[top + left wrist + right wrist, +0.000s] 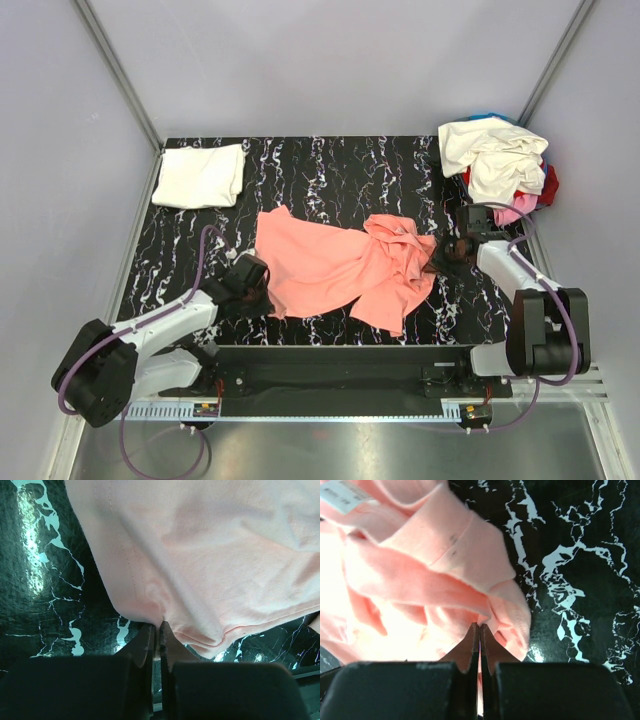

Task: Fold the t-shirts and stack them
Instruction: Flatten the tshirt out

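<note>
So the salmon-pink t-shirt is lying spread out and rumpled in the middle of the black marbled tabletop, a bit closer to the near edge; its right end is bunched up into folds, its left end lies flatter.

The left tool sits at the shirt's left edge; in the left wrist view its fingers are pressed together with the hem pinched between the tips, and the fabric puckers right there; so clamped on the salmon-pink t-shirt.

The right tool is at the bunched right end; the right wrist view shows its two fingers closed tight on a fold of the same cloth, with a small white label showing at the top left of that view.

A white t-shirt lies folded flat in the far left corner, well apart from the salmon one; in the far right corner there's a loose pile of t-shirts, cream on top, with red, bright pink and a sliver of blue peeking out around it.
</note>
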Controlling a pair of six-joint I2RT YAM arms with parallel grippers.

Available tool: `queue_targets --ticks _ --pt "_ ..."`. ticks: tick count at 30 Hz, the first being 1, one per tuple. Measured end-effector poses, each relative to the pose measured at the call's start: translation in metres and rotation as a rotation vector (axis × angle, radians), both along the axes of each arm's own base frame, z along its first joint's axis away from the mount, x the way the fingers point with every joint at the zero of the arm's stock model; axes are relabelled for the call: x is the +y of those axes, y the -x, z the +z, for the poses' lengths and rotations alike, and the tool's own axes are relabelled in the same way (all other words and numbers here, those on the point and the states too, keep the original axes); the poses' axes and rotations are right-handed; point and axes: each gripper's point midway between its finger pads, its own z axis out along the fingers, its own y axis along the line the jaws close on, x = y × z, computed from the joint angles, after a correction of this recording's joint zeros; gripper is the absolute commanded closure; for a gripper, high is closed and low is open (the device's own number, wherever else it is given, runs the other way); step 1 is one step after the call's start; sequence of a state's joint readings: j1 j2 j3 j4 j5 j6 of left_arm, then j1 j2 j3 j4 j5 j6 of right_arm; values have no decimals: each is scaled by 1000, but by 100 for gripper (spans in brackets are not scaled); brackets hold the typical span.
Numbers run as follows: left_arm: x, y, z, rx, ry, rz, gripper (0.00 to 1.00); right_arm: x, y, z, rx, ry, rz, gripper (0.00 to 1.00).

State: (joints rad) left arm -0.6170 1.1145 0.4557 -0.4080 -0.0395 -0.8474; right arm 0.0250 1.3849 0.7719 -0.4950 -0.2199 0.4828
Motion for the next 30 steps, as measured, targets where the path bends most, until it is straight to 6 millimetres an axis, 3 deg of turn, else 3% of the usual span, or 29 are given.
queue_targets --ticks 3,5,8,10,12,14,15,18,22,30 --pt "0 1 1 -3 -1 -6 100 3 2 13 -19 -19 8 100" --pt "3 5 3 4 -9 -16 100 5 -1 34 -57 -31 12 100" --pt "6 9 22 -5 -15 -24 100 7 -14 88 -166 -39 13 100" --pt "4 2 55 -64 5 -25 100 7 -24 138 -275 -39 13 100" --pt "0 -10 100 -156 43 -20 100 6 -29 195 -397 -40 10 100" --pt "-1 -17 152 -255 88 -15 100 5 -25 243 -504 -41 5 100" --pt "0 -21 187 -326 117 -11 100 5 -20 266 -552 -42 1 100" --pt "6 -20 271 -485 188 -4 100 1 0 324 -666 -39 -20 100" --pt "21 -7 343 -610 231 -9 100 -5 33 391 -797 -31 -58 100" --pt "53 28 442 -842 281 -44 100 -37 100 471 -993 41 -227 100"
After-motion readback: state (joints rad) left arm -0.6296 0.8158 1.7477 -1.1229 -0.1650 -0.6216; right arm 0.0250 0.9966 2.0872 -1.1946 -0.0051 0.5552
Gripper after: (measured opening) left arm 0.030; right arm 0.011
